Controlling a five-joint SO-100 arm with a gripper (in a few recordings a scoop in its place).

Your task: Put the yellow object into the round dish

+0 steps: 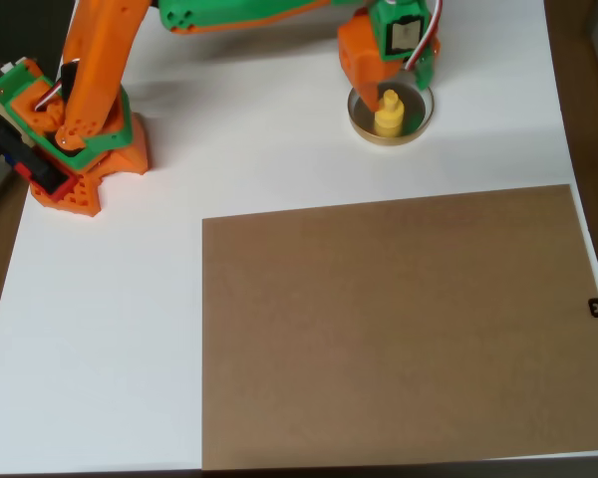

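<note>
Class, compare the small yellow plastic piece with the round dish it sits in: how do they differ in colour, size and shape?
Colour: the small bright yellow plastic piece is one vivid yellow; the shallow round dish has a tan-gold rim and a duller inside.
Size: the dish is clearly wider than the piece.
Shape: the piece stands up, knob on top; the dish lies low and flat.
Both look round from above.

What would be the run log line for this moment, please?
yellow object: upright inside round dish | pincer: at the object's top, opening | brown board: bare
</note>
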